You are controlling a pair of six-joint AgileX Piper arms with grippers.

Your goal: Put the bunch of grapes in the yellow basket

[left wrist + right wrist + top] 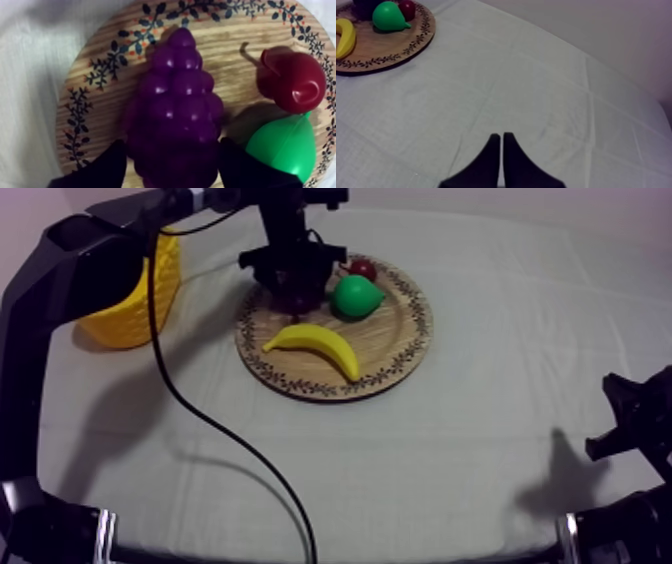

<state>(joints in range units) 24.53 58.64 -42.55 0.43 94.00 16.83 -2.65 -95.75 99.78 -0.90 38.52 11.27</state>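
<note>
The left arm (60, 268) comes in from the upper left of the table (450, 448) and bends down over the far left part of the wooden board (390, 353), its wrist pointing almost straight down. The left jaws stand part open around the bunch of grapes (175, 115) – one black finger (107, 167) against each flank of the bunch's wide end, still closing onto it. The bunch lies on the board with its narrow tip toward the patterned rim. Just beside it are the small red fruit (292, 80) and the green pear (282, 147), those two touching each other. The banana (315, 343) lies on the near half of the board, apart from the grapes. The yellow basket (125, 318) stands at the far left of the table, near the board, partly behind the left arm.

The right arm (635, 428) sits low at the table's right edge. The right jaws are closed on nothing – their fingers (486, 165) lie together as a narrow wedge over bare cloth, well apart from the board.
</note>
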